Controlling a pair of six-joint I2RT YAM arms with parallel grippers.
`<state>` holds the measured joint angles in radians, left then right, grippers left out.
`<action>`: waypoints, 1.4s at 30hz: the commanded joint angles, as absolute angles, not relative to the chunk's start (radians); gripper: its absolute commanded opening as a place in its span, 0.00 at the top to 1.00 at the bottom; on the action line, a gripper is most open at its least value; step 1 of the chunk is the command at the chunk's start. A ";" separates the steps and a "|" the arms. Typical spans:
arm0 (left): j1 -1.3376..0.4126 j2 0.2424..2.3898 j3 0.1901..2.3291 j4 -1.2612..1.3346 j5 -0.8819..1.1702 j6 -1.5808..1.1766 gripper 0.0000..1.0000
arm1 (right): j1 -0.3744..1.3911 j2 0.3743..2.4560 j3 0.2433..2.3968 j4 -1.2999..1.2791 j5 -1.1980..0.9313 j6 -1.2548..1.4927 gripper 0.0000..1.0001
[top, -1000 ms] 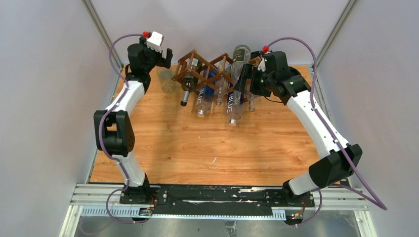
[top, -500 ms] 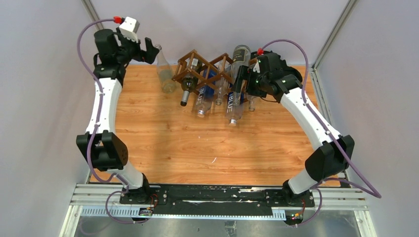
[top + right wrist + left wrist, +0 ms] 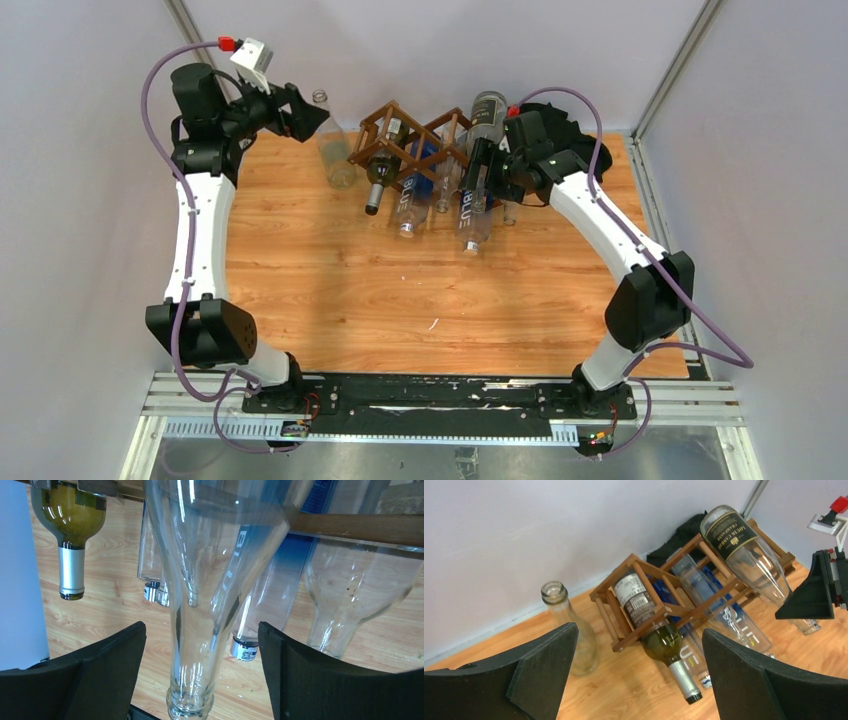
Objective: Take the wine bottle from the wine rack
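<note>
Wood surface [image 3: 400, 290], wine rack [image 3: 611, 576] at far edge. R fingers [image 3: 110, 665] have narrowed abt neck of the clear wine bottle [image 3: 200, 605], not yet touching; bottle still in rack. L fingers [image 3: 544, 665], wide & empty, have pulled back left. Grip looks imminent.

The left arm [image 3: 195, 235] and right arm [image 3: 600, 225] match: slim white links dotted with small dark screws, joined by bulky black joint housings [image 3: 200, 333]. From the black base plate [image 3: 440, 400] a purple cable [image 3: 150, 85] runs up each arm to a red connector [image 3: 227, 43] at the end farthest from that plate (the left one sits beside a white box [image 3: 252, 52]). The fingers [image 3: 544, 665] are matte black wedges with a faintly grainy surface.
</note>
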<state>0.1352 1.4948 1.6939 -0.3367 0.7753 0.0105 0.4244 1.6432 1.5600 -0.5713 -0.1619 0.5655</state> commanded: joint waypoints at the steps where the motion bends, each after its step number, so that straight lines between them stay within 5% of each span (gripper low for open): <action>1: 0.138 1.459 1.640 -0.380 0.800 0.016 0.00 | 0.446 1.671 1.561 -0.551 -0.113 0.624 0.15; 7: 0.137 1.425 1.586 -0.391 0.801 0.049 0.00 | 0.454 1.700 1.551 -0.519 -0.097 0.667 0.19; 14: 0.138 1.376 1.483 -0.381 0.836 0.099 0.00 | 0.461 1.715 1.541 -0.488 -0.070 0.687 0.35; 28: 0.011 1.293 1.340 -0.567 0.742 0.580 0.00 | 0.475 1.589 1.511 -0.480 -0.030 0.642 0.99; 42: -0.141 1.151 1.266 -0.611 0.638 1.092 0.00 | 0.476 1.403 1.505 -0.427 -0.232 0.638 1.00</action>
<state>-0.1162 1.1835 1.2831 -0.5987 0.6647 0.9150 0.4652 1.5139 1.4788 -0.6022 -0.1669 0.6575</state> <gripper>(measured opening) 0.997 0.475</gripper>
